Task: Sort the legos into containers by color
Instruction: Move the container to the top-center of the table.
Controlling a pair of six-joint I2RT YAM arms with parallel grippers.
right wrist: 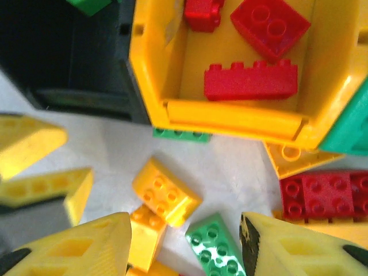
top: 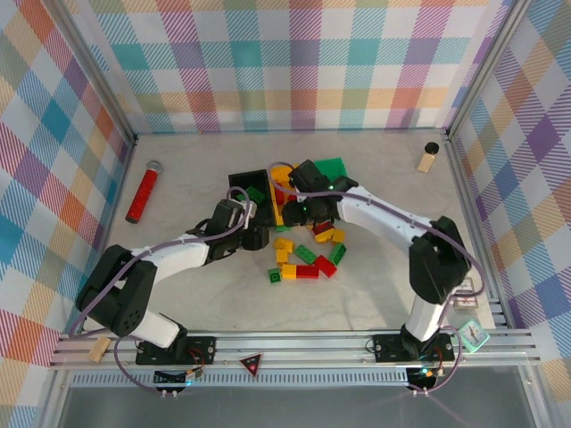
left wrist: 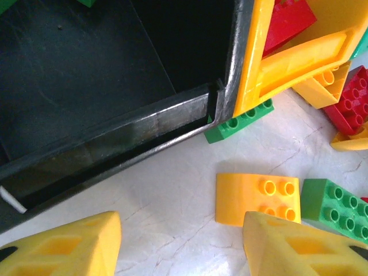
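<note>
The black bin [top: 243, 185], yellow-orange bin [top: 279, 198] and green bin [top: 332, 168] stand side by side. Three red legos [right wrist: 250, 81] lie in the yellow-orange bin [right wrist: 230, 118]; a green lego [top: 256, 193] lies in the black bin [left wrist: 86, 69]. Loose red, yellow and green legos [top: 305, 257] are heaped in front. My left gripper [left wrist: 181, 244] is open low over bare table by the black bin's corner, a yellow lego [left wrist: 257, 197] beside its right finger. My right gripper [right wrist: 184, 250] is open above a yellow lego [right wrist: 167, 191] and a green lego [right wrist: 217, 244].
A long red cylinder [top: 143, 192] lies at the left, and a tan bottle [top: 428, 157] stands at the back right. A green lego [left wrist: 238, 121] is wedged under the bins' front edge. My left gripper's fingers [right wrist: 34, 144] sit close to my right gripper.
</note>
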